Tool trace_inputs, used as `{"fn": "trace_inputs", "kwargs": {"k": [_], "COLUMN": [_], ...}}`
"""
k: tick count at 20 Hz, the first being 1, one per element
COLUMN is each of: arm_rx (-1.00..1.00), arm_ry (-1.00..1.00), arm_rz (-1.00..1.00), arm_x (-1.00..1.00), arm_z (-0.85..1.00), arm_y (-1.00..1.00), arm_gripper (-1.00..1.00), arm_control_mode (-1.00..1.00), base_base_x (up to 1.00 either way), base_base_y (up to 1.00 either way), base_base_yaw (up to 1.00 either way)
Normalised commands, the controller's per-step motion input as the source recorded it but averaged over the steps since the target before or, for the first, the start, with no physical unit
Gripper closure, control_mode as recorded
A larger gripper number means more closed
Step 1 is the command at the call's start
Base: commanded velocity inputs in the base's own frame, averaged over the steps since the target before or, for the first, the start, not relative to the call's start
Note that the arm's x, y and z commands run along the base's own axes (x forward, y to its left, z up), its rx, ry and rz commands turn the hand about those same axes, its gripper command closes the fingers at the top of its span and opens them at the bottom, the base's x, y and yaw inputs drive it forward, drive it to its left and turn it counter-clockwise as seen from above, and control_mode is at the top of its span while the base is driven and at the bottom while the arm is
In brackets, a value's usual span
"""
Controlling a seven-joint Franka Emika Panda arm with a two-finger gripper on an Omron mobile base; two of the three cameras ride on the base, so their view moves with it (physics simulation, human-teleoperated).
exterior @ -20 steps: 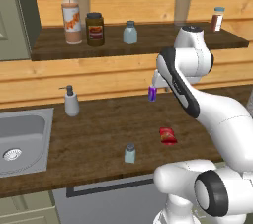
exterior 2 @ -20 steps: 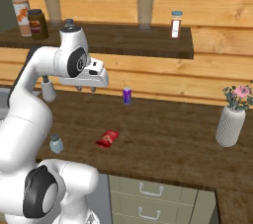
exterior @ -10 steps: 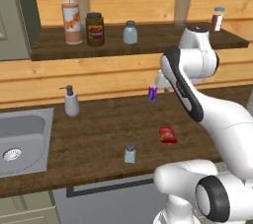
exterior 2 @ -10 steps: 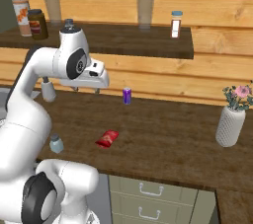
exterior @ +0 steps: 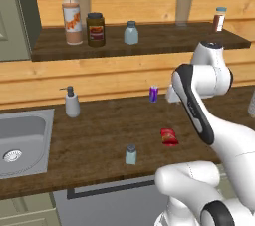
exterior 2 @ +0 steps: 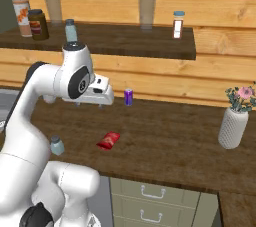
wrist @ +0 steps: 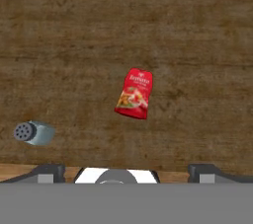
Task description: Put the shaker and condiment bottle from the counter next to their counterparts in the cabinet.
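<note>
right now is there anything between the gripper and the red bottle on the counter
Nothing visible. The open gripper looks straight down at the red bottle, which lies flat on the counter; the shaker stands apart.

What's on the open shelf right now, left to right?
On the cabinet shelf board: a tall clear bottle, a dark brown jar, a pale shaker, and at the far right a reddish-brown blue-capped shaker. Nothing looks hidden behind them.

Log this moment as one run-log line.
gripper: open, empty, above counter | red bottle: lying flat | shaker: on counter | both unplaced
</note>
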Motion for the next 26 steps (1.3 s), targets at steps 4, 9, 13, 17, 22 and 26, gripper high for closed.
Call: {"fn": "trace_inputs", "kwargs": {"k": [4, 9, 13, 17, 22, 26], "arm_rx": [0.00, 0.00, 0.00, 0.00, 0.00, 0.00], "arm_ry": [-0.01, 0.00, 0.00, 0.00, 0.00, 0.02], "arm_rz": [-0.01, -0.04, -0.01, 0.00, 0.00, -0.05], "arm_x": [-0.39, -0.09, 0.11, 0.21, 0.00, 0.19], "arm_z": [-0.56, -0.43, -0.24, -0.32, -0.39, -0.32], "arm_y": [-0.02, 0.00, 0.00, 0.00, 0.00, 0.00], "arm_gripper": [-1.00, -1.00, -1.00, -1.00, -1.00, -1.00], "arm_control_mode": [-1.00, -1.00, -1.00, -1.00, -1.00, -1.00], "base_base_x": [0.00, 0.00, 0.00, 0.00, 0.00, 0.00], "base_base_y": [0.00, 0.00, 0.00, 0.00, 0.00, 0.00], "base_base_yaw": [0.00, 0.00, 0.00, 0.00, 0.00, 0.00]}}
